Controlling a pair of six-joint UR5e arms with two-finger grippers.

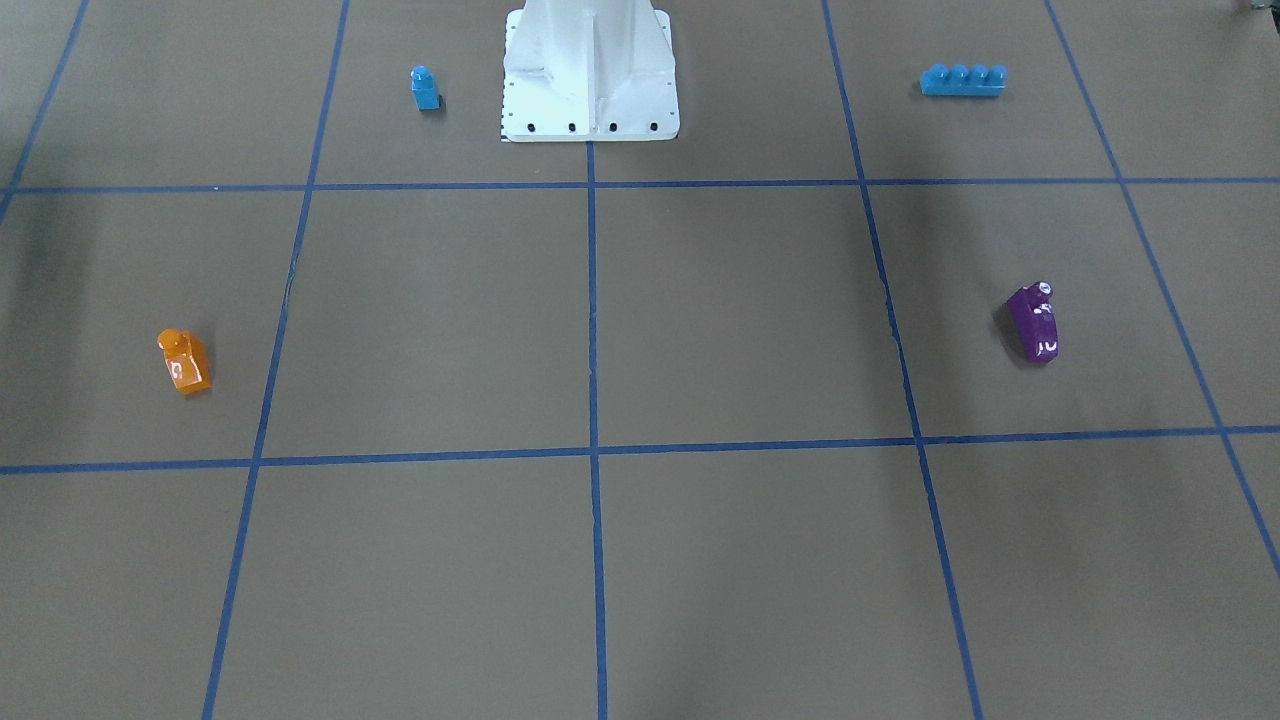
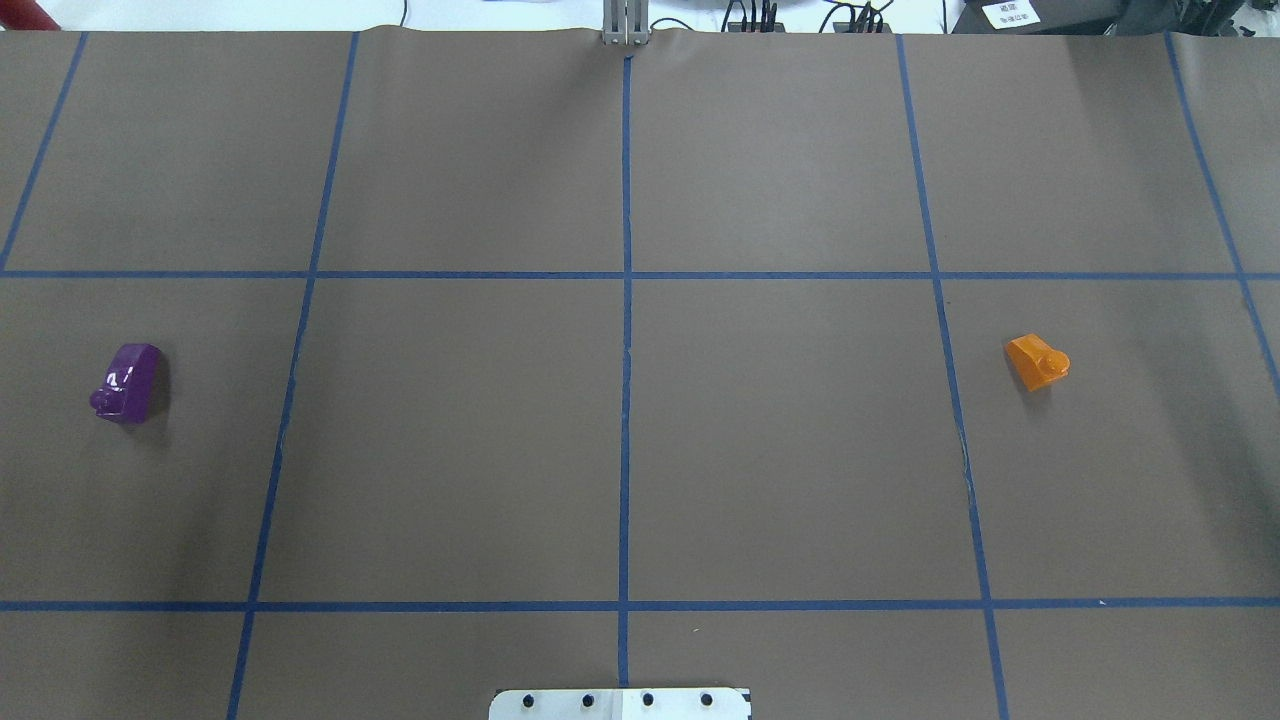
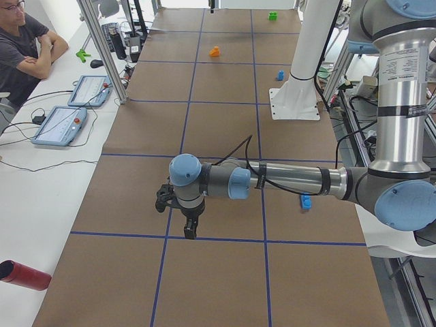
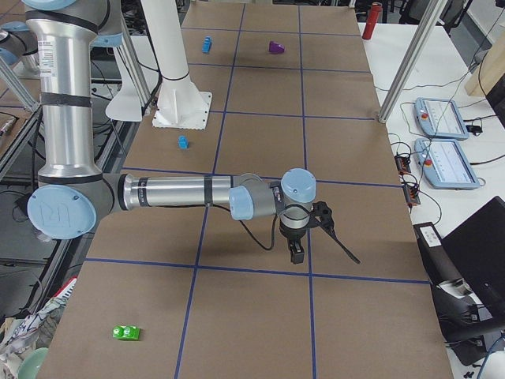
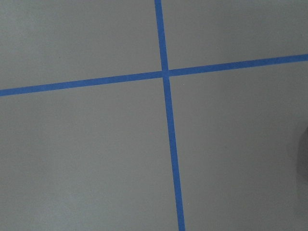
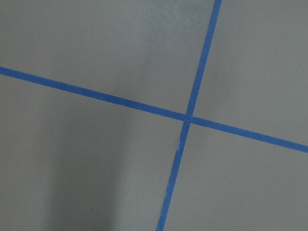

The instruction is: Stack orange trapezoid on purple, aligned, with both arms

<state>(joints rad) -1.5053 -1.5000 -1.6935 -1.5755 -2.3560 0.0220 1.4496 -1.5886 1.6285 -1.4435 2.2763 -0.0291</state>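
Note:
The orange trapezoid (image 2: 1037,362) lies on the brown table on my right side, stud on top; it also shows in the front view (image 1: 184,362) and far off in the left side view (image 3: 215,51). The purple brick (image 2: 127,383) lies on my left side, seen too in the front view (image 1: 1034,322) and the right side view (image 4: 276,47). The two are far apart. My left gripper (image 3: 191,228) and right gripper (image 4: 296,253) show only in the side views, pointing down over tape lines; I cannot tell if they are open or shut. Both wrist views show only table and blue tape.
A small blue single-stud brick (image 1: 425,88) and a long blue four-stud brick (image 1: 963,80) lie near the white robot base (image 1: 590,70). A green brick (image 4: 126,332) lies beyond my right arm. A red cylinder (image 3: 24,275) and tablets (image 3: 61,125) sit at the operators' side.

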